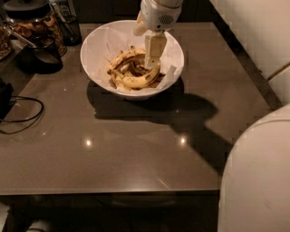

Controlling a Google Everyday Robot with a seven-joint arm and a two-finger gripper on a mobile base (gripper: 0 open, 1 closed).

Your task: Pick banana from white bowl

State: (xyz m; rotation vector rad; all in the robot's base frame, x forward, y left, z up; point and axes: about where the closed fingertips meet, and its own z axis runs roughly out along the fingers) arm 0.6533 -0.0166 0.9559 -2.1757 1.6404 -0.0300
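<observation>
The white bowl (97, 63) stands at the back middle of the dark table, lined with crumpled white paper. The yellow, brown-speckled banana (138, 81) lies curved in the bowl's front half, among darker banana peel strips (122, 61). My gripper (152, 62) reaches down from above into the right half of the bowl. Its tip is at the banana's right end, touching or just above it. The arm's white wrist (158, 13) hides part of the bowl's far rim.
A glass jar of snacks (31, 22), a dark cup (43, 56) and a dark glass (70, 27) stand at the back left. A black cable (20, 115) lies on the left edge. My white body (258, 172) fills the lower right. The table's front edge (113, 192) runs below.
</observation>
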